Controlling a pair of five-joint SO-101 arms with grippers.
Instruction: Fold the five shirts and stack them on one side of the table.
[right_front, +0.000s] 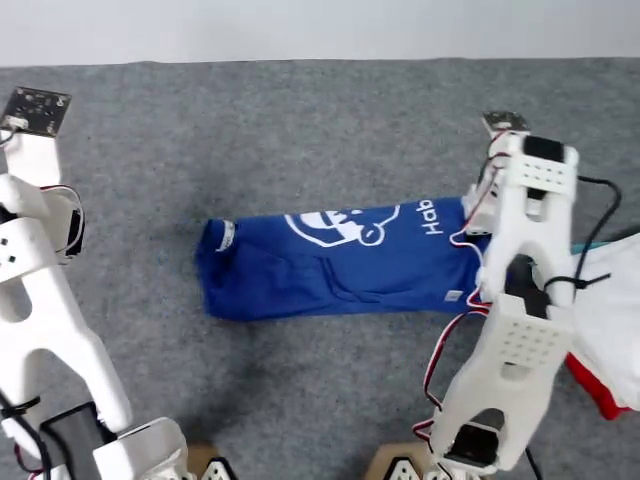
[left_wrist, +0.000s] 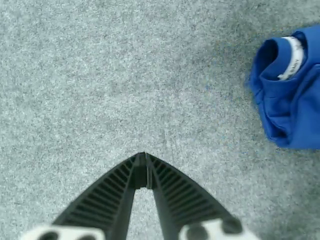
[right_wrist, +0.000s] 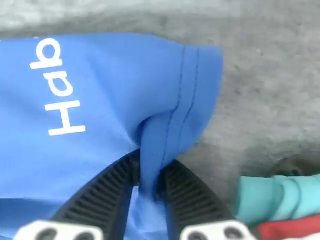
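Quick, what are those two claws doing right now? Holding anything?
Left gripper: closed, holding nothing.
Right gripper: closed on a pinched fold of the blue shirt.

Royal blue shirt (right_front: 330, 265), white lettering and a white cartoon print across it, white label at the collar, on a speckled grey table (right_front: 300, 130). Just beside the blue shirt's hem: a teal cloth (right_wrist: 265, 197), and a white garment (right_front: 612, 300) with a red edge.
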